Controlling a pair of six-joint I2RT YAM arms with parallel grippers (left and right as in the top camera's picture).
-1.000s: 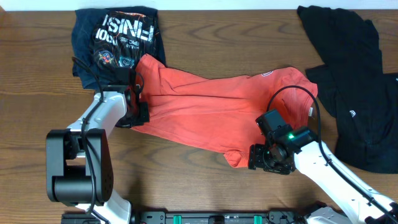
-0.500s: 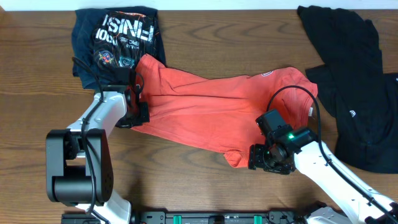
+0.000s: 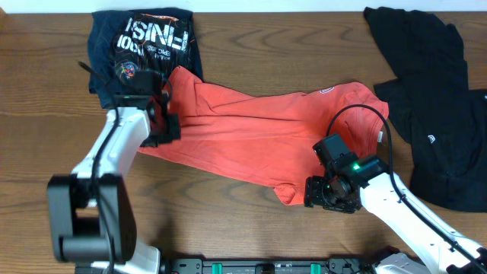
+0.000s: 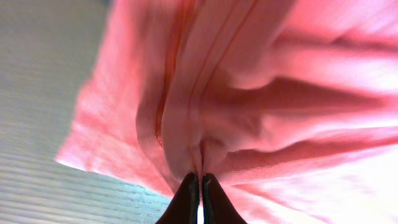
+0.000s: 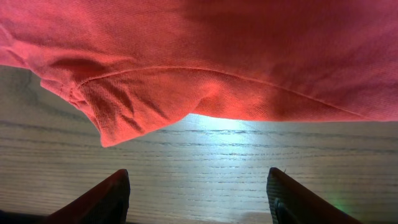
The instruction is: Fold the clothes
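Note:
The coral-red T-shirt (image 3: 259,137) lies crumpled across the middle of the wooden table, with a small emblem near its right shoulder. My left gripper (image 3: 162,125) is at the shirt's left edge, shut on a fold of the red fabric (image 4: 205,124) and lifted off the table. My right gripper (image 3: 323,194) is open and empty just above the wood, beside the shirt's lower right corner (image 5: 106,106). Its two fingers (image 5: 198,186) stand wide apart with bare table between them.
A folded dark navy T-shirt with white print (image 3: 148,46) lies at the back left, touching the red shirt. A black garment (image 3: 430,99) is spread at the right edge. Bare wooden table (image 3: 228,221) runs along the front.
My left gripper has moved up and slightly back with the shirt's left edge, lifting that fabric. The right arm has not moved.

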